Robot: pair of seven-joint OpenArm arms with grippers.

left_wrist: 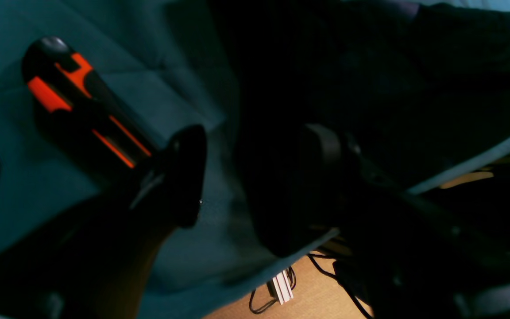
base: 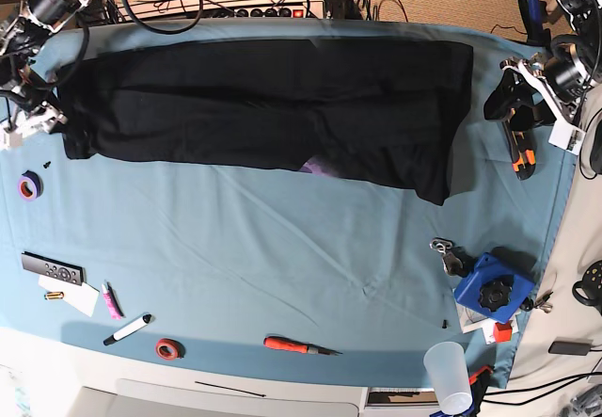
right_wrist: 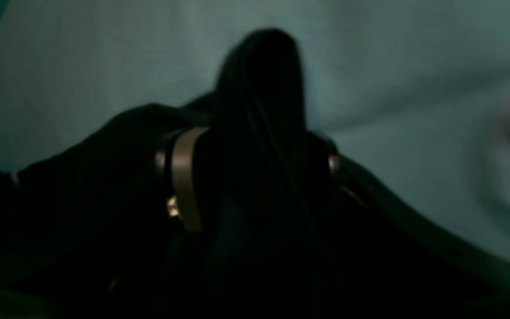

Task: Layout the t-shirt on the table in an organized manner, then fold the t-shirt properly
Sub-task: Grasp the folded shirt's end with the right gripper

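Fabric, black and soft, is what takes most of the far half of the table: the large plain black t-shirt [base: 273, 106] lies there spread long from side to side on the wide tabletop with the light blue cloth [base: 282, 266], and it has a few folds across the middle. A small purple spot of print shows at its near edge, about the middle of the garment. The left gripper [base: 513, 97] is at the right end of the base view, just beside the shirt's edge there, and its jaws stand apart; in its wrist view the black fingers [left_wrist: 188, 173] hang over blue cloth next to the dark fabric, and I see nothing between them. Just beside it lies a black and orange tool handle [base: 520, 153]. The right gripper [base: 38, 106] is at the other end of the shirt, at the table's far left corner; its wrist view is very dark and blurred, black cloth fills the space in front of it, so I cannot tell if the shirt is held, only that the jaws are wide. As for containers, a clear plastic cup [base: 450, 376] stands upside down at the near right corner, and its inside I cannot see well. Near it sits a blue block [base: 489, 290] with a black knob on top.
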